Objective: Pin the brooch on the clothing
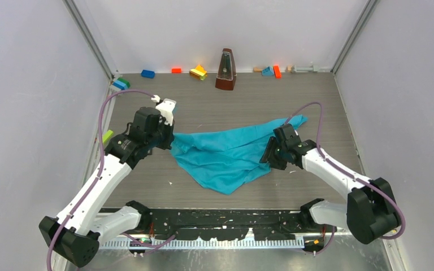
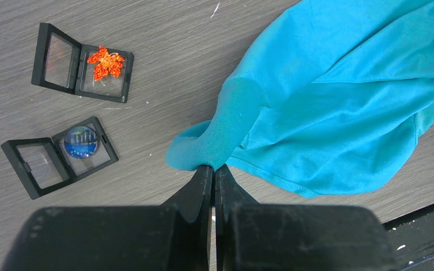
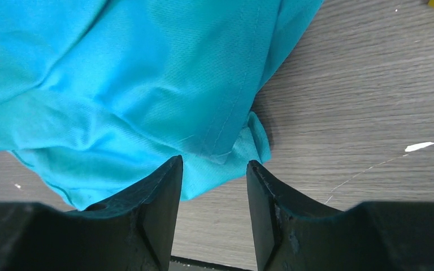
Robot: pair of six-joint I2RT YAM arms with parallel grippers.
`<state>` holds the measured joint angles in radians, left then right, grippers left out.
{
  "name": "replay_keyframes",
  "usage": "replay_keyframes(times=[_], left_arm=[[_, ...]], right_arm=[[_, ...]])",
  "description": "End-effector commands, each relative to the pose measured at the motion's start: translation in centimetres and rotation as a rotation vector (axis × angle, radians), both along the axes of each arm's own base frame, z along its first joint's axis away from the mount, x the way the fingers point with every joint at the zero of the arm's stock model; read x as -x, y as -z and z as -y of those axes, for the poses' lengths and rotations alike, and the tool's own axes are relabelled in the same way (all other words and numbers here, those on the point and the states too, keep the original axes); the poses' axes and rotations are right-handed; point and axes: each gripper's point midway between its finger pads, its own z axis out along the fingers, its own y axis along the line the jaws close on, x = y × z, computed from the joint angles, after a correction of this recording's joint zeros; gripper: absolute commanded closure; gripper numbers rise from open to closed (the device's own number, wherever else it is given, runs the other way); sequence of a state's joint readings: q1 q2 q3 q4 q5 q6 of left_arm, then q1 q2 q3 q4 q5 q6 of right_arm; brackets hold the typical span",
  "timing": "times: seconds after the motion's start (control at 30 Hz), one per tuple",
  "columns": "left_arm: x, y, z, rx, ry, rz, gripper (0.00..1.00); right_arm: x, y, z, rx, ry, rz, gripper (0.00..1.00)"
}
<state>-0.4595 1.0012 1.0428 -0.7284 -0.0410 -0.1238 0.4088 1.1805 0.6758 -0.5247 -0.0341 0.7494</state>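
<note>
Starting nearest the bases: left gripper (image 2: 213, 169) is pinched tight on a rolled fold at the T-shirt (image 1: 226, 158) edge, fingers together with fabric between the tips. Right gripper (image 3: 213, 164) is apart, jaws straddling a stitched hem corner on the opposite side, nothing clamped. T-shirt lies crumpled on the table (image 1: 316, 101) between the two arms, running roughly left to right.

Expect light, limp, thin knit. It'll drape, bunch and slide on the tabletop, with no stiffness to push a pin against. You want grips on hems or seams: doubled fabric, less slip. That hem corner on the right looks like the spot. Tension between both grips should give you a flat panel.

Beside the shirt, left wrist view: two open black cases (image 2: 53, 56), orange leaf brooch (image 2: 105, 62) and blue round brooch (image 2: 81, 141). Small, likely fragile, so take one by its edge.

Far back: metronome (image 1: 225, 70), toy blocks (image 1: 198, 72). Ignore them.
</note>
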Motion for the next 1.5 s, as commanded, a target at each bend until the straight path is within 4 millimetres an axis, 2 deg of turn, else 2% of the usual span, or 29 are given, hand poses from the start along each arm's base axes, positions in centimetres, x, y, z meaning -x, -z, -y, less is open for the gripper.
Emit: replay_keyframes(times=[0.0,0.2,0.53,0.6,0.73,0.87,0.97,1.03,1.07,1.1,1.13,1.17,1.2,1.23,1.27,1.3,1.33,1.37,1.4,1.43,1.47], left_arm=[[-0.8,-1.0,0.2,0.025,-0.003,0.049,1.0],[-0.8,-0.9,0.2,0.022,-0.005,0.047,1.0],[-0.7,-0.8,0.1,0.02,-0.007,0.047,1.0],[-0.7,-0.8,0.1,0.021,-0.007,0.049,1.0],[-0.7,-0.9,0.0,0.021,-0.01,0.055,1.0],[-1.0,-0.9,-0.1,0.021,-0.024,0.057,1.0],[-1.5,-1.4,-0.1,0.035,-0.06,0.048,1.0],[-2.0,-2.4,-0.2,0.062,-0.088,0.057,1.0],[-2.3,-3.1,-0.2,0.079,-0.104,0.066,1.0],[-2.5,-4.2,-0.3,0.099,-0.119,0.082,1.0],[-2.7,-5.4,-0.5,0.121,-0.138,0.105,1.0],[-2.8,-6.8,-0.5,0.146,-0.152,0.134,1.0],[-2.9,-8.4,-0.6,0.174,-0.164,0.164,1.0],[-3.0,-10.1,-0.6,0.204,-0.171,0.198,1.0],[-2.9,-12.1,-0.6,0.235,-0.175,0.236,1.0],[-2.8,-13.9,-0.7,0.26,-0.177,0.269,1.0],[-2.5,-16.1,-0.7,0.288,-0.175,0.306,1.0],[-2.0,-18.4,-0.8,0.315,-0.169,0.344,1.0],[-1.5,-20.4,-0.9,0.338,-0.16,0.379,1.0],[-0.8,-22.5,-1.0,0.364,-0.148,0.417,1.0],[0.3,-25.4,-1.2,0.4,-0.133,0.471,1.0]], right_arm=[[-1.5,0.5,-0.6,0.01,0.045,0.039,0.49],[-1.9,1.3,-1.3,0.003,0.04,0.04,0.52],[-2.1,2.3,-1.3,0.02,0.042,0.026,0.69],[-2.2,2.2,-1.4,0.017,0.041,0.028,0.76],[-2.4,1.1,-1.3,0.015,0.042,0.054,0.96],[-3.5,-0.9,-0.6,0.056,0.048,0.118,1.0],[-4.8,-3.0,0.8,0.138,0.057,0.174,1.0],[-5.9,-5.3,1.5,0.174,0.064,0.212,1.0],[-6.6,-7.3,1.7,0.183,0.071,0.239,1.0],[-6.6,-8.2,2.3,0.201,0.068,0.246,1.0],[-7.7,-10.7,2.6,0.201,0.077,0.3,1.0],[-7.7,-12.1,3.0,0.203,0.08,0.316,1.0],[-8.5,-15.1,3.4,0.195,0.091,0.376,1.0],[-8.3,-16.8,3.8,0.193,0.096,0.401,1.0],[-8.9,-20.4,4.1,0.184,0.105,0.476,1.0],[-8.4,-22.1,4.6,0.186,0.106,0.504,1.0],[-8.4,-26.4,5.0,0.178,0.116,0.599,1.0],[-7.9,-27.9,5.4,0.186,0.115,0.619,1.0],[-7.4,-32.2,5.8,0.176,0.121,0.712,1.0],[-6.8,-33.9,6.2,0.174,0.121,0.74,1.0],[-5.7,-37.7,6.6,0.156,0.125,0.827,1.0]])
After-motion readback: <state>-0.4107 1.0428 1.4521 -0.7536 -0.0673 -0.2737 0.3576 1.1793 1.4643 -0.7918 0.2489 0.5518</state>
